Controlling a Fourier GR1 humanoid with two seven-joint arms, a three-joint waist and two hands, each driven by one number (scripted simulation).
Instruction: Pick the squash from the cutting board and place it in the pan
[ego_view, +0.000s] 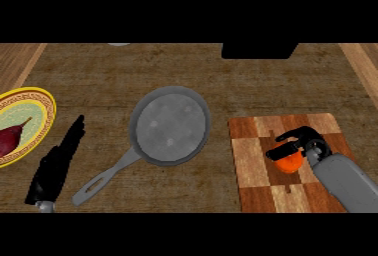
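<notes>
The brown counter (221, 75) fills the frame. A checkered cutting board (255, 165) lies at lower right, and a grey pan (170, 125) sits in the centre with its handle pointing lower left. A yellow-rimmed plate (40, 107) is at the left edge. The left hand (55, 165) rests at lower left, fingers straight. The right hand (301, 135) curls around the orange squash (290, 162) over the board.

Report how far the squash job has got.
Done: the right hand is at the cutting board, fingers curled round the orange squash. In hand: the grasp. The squash is over the board, and I cannot tell whether it is lifted. Left: carrying it across to the pan, which has no squash in it yet, and letting go. The left hand rests open at lower left.
</notes>
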